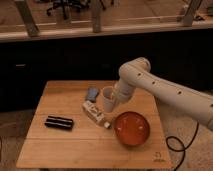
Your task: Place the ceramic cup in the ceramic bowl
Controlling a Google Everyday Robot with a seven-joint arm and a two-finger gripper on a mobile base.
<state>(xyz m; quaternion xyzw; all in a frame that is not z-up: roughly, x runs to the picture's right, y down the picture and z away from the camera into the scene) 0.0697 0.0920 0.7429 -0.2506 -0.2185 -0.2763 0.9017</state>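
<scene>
Nearest to you, low in the frame, you see the front edge of the wooden table (pixel 65 152), its pale boards running left to right. At the lower right a dark cable (pixel 181 146) loops on the floor beside the table.

A little further in, right of centre, sits the ceramic bowl (pixel 132 128), glossy orange and round, resting flat on the table. To its left, touching or just beside its rim, lies a white bottle (pixel 95 113) on its side, its cap end pointing toward the bowl. Well apart, at the left of the table, lies a flat black object (pixel 59 122).

Above the bottle, near the centre of the frame, you find the ceramic cup (pixel 108 99), pale and tapered, upright and lifted off the table. It is up and to the left of the bowl, not over it. The gripper (pixel 113 96) is clenched on the cup at the end of the white arm (pixel 160 90), which reaches in from the right edge.

Just left of the cup a small blue-grey object (pixel 92 93) lies on the table.

Furthest back, in the upper part of the frame, you see a dark counter front and chair legs beyond it.
</scene>
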